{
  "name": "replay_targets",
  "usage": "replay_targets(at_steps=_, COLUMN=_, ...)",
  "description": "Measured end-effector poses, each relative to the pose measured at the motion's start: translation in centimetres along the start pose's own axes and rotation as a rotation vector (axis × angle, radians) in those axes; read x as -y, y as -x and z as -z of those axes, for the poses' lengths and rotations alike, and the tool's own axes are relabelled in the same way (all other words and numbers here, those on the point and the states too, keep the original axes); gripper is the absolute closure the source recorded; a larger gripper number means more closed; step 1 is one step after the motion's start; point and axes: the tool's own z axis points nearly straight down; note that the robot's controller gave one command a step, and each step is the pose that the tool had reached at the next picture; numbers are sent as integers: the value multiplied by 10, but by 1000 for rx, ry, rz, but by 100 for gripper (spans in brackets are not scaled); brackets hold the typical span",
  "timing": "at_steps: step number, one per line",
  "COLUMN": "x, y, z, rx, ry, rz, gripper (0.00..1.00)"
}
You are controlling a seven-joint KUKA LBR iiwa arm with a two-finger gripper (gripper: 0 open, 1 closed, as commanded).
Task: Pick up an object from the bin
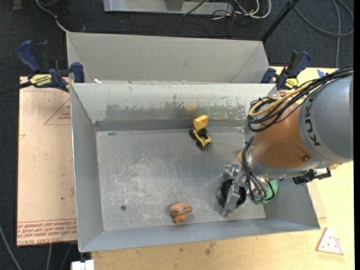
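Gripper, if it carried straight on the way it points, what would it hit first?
Probably the bin floor: the gripper points down at it. A green thing lies close beside, seemingly off that line; depth is unclear.

A green thing (pixel 271 189), partly hidden, lies at the bin's (pixel 84 162) right side.

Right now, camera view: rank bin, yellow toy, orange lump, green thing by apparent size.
1. Bin
2. Yellow toy
3. Orange lump, close to the toy
Green thing: partly hidden under the arm, can't rank.
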Motion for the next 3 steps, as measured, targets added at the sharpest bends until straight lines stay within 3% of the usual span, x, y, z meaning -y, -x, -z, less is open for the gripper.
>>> replay_targets(at_steps=3, x=0, y=0, z=3, rx=-1, ry=0, rz=1, gripper=100)
